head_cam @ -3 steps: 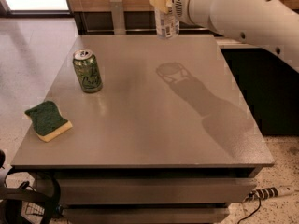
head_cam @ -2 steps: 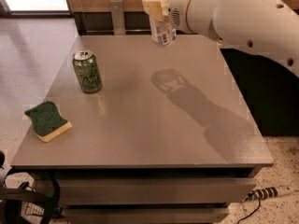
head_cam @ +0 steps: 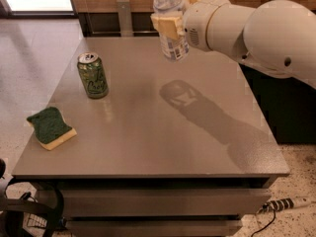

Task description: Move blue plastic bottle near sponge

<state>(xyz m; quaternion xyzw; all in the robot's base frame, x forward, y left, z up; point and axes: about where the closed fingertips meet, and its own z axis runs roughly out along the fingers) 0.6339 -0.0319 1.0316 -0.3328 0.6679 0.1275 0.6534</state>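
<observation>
The blue plastic bottle (head_cam: 170,26), clear with a white cap and a white-and-blue label, hangs upright in the air above the far middle of the grey table (head_cam: 148,147). My gripper (head_cam: 170,23) is shut on its upper body, with the white arm coming in from the right. The sponge (head_cam: 51,127), dark green over pale yellow foam, lies at the table's front left corner, far from the bottle.
A green drink can (head_cam: 93,75) stands on the table's left side, between the bottle and the sponge. A wooden wall with a metal post (head_cam: 124,17) is behind the table. A power strip (head_cam: 286,204) lies on the floor at lower right.
The arm has carried the bottle frontward over the table; its shadow on the tabletop moved frontward too. The can and sponge have not moved.
</observation>
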